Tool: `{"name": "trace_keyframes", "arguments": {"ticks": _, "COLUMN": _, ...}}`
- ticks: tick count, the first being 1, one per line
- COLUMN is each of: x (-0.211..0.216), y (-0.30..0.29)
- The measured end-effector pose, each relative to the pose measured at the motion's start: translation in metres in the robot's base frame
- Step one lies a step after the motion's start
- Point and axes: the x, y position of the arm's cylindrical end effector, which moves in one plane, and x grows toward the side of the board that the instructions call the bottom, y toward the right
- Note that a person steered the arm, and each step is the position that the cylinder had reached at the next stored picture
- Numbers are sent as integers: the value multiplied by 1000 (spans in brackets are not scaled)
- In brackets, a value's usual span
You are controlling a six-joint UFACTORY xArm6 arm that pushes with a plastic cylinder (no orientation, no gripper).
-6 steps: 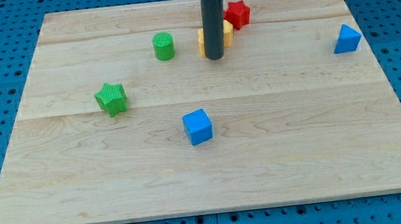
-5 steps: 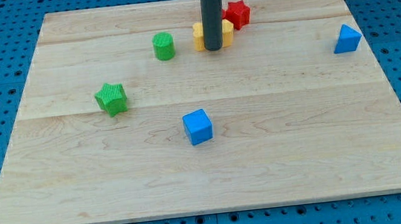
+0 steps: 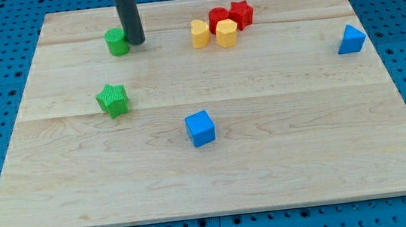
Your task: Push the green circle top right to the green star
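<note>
The green circle (image 3: 116, 42) stands near the view's top left of the wooden board (image 3: 208, 166). My tip (image 3: 136, 41) rests right against the circle's right side. The green star (image 3: 113, 99) lies below the circle, toward the view's left, a clear gap away from it.
A yellow heart (image 3: 199, 34), a yellow hexagon (image 3: 226, 33), a red cylinder (image 3: 218, 17) and a red star (image 3: 240, 13) cluster at the top middle. A blue cube (image 3: 200, 128) sits at the centre. A blue triangle (image 3: 351, 39) lies at the right.
My tip has swept from the yellow blocks leftward to the green circle and pushed it left and slightly up. The yellow and red blocks now show uncovered.
</note>
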Motion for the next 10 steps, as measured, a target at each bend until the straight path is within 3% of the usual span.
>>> {"name": "trace_keyframes", "arguments": {"ticks": 1, "x": -21, "y": -39}}
{"name": "trace_keyframes", "arguments": {"ticks": 2, "x": 17, "y": -42}}
{"name": "trace_keyframes", "arguments": {"ticks": 3, "x": 34, "y": 4}}
{"name": "trace_keyframes", "arguments": {"ticks": 4, "x": 37, "y": 0}}
{"name": "trace_keyframes", "arguments": {"ticks": 7, "x": 107, "y": 22}}
{"name": "trace_keyframes", "arguments": {"ticks": 10, "x": 108, "y": 22}}
